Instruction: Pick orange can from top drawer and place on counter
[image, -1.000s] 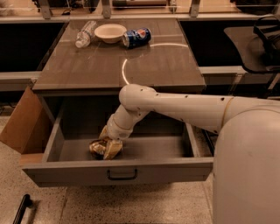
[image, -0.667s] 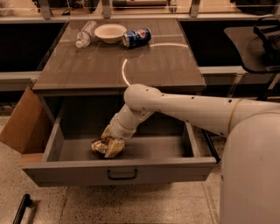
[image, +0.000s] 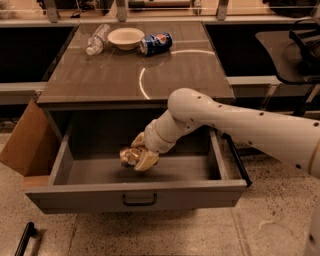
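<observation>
Gripper (image: 139, 156) in top drawer (image: 135, 192), fingers closed on orange can (image: 128, 156); Pepsi can (image: 155, 43) on counter (image: 115, 75)

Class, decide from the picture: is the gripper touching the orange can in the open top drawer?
Touching. The camera view shows the gripper inside the top drawer, its pale fingers closed against the orange can with no gap.

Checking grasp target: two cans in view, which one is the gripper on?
The dented orange can, held by the gripper inside the open drawer. The blue can lies on its side up on the counter, next to the bowl.
</observation>
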